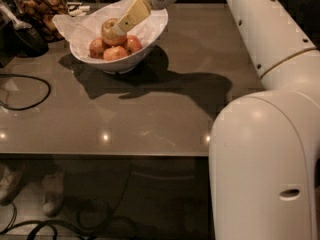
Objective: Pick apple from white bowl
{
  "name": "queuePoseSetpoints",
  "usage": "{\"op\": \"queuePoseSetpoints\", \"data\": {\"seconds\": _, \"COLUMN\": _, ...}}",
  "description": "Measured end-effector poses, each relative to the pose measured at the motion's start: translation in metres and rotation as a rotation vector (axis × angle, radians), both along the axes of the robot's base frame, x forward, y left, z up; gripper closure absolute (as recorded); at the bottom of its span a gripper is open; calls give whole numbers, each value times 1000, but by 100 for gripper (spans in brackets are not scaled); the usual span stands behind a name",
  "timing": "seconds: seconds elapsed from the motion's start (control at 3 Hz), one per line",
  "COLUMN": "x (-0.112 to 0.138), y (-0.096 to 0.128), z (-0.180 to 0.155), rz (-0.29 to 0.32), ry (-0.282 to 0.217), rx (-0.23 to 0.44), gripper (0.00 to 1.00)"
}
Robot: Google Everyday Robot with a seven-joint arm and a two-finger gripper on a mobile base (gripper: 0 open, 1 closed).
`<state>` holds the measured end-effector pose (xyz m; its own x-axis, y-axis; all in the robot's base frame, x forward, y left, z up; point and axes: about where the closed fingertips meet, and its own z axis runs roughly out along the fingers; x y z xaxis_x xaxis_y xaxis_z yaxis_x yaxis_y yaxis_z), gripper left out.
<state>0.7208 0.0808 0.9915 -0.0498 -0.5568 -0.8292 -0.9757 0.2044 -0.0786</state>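
While my arm reaches in from the upper right, my fingers (121,28) sit up by the top of the white bowl (126,64), one pale finger laid against the right side of the apple (108,29). Second finger hidden, so I cannot tell if I'm clamped on it or loose.

Count: 1 bowl, 4 apples in it. The apple is the yellow-red one, on top at the back, resting on the others. 3 red apples below it: left (96,47), front middle (115,53), right (132,44).

1 sheet of crinkled white paper (75,26) lines the bowl and sticks out past its left rim. The bowl stands at the back of the counter (150,114), a little left of centre.

1 glass jar (42,6) of brown snacks sits behind the bowl to the left. 1 black cable (25,91) loops on the counter's left edge. 2 pale shoes (52,199) show on the floor below.
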Motion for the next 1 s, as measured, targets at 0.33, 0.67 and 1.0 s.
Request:
{"op": "queuePoseSetpoints", "data": {"seconds": 0.33, "x": 10, "y": 1, "z": -5, "rz": -19, "ry": 4, "rx": -31, "gripper": 0}}
{"op": "queuePoseSetpoints", "data": {"seconds": 0.67, "x": 18, "y": -1, "z": -9, "rz": -35, "ry": 7, "rx": -55, "gripper": 0}}
{"op": "queuePoseSetpoints", "data": {"seconds": 1.0, "x": 25, "y": 1, "z": -17, "rz": -38, "ry": 19, "rx": -67, "gripper": 0}}
